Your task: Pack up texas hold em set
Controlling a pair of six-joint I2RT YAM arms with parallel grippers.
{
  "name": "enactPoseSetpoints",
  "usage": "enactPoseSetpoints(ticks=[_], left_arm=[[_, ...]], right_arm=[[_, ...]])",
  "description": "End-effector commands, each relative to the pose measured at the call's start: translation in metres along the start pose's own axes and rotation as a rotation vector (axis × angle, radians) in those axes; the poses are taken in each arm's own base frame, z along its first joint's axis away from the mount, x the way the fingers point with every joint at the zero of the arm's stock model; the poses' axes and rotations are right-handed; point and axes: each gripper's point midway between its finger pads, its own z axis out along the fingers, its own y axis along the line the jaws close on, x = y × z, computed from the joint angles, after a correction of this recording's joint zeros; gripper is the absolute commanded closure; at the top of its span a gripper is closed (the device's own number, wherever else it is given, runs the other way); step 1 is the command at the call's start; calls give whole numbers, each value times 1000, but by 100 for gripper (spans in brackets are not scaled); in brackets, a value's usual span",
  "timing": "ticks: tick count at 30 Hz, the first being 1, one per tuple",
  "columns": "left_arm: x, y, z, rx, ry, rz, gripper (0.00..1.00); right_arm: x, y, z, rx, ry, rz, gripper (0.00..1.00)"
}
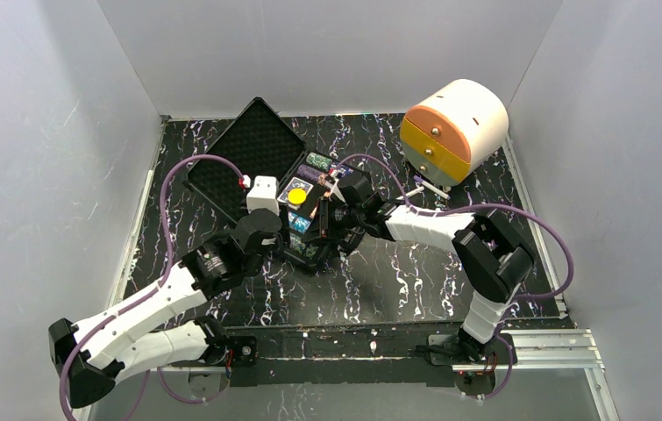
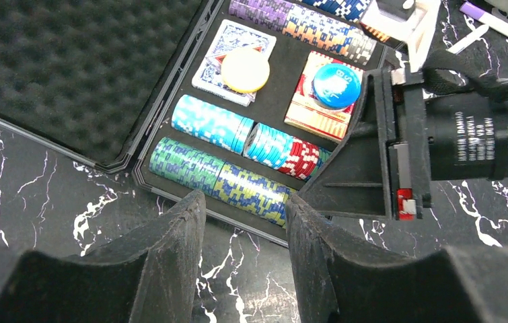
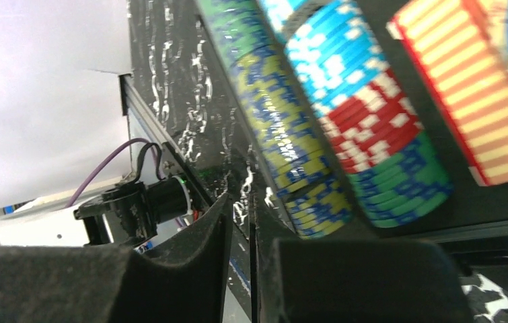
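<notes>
My claw (image 3: 245,222) is almost closed, with only a thin slit between the fingers. Just above it, two poker chip rows (image 3: 365,121) lie in the black case (image 3: 486,205), with a red-striped card deck (image 3: 466,87) beside them.

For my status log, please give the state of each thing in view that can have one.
Black foam-lined hard case: open, lid laid back.
Multicoloured poker chip rows: lying in the case's slots.
Yellow round button: resting on a blue-patterned card deck.
Cream-and-orange round drawer box: drawers shut.
Left gripper: open, empty.
Right gripper: nearly shut.
</notes>
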Motion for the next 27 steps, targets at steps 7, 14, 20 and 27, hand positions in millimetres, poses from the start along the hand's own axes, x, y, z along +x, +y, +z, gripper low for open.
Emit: enactPoseSetpoints(ticks=[7, 14, 20, 27], left_arm=[[6, 20, -5, -64, -16, -21, 54], [7, 20, -4, -67, -10, -18, 54], [5, 22, -6, -73, -15, -18, 54], [-4, 20, -6, -76, -26, -20, 53]], right_arm=[[-1, 20, 3, -76, -18, -47, 77], [4, -13, 20, 6, -9, -9, 78], [7, -17, 19, 13, -13, 2, 79], [-14, 27, -6, -97, -110, -87, 72]])
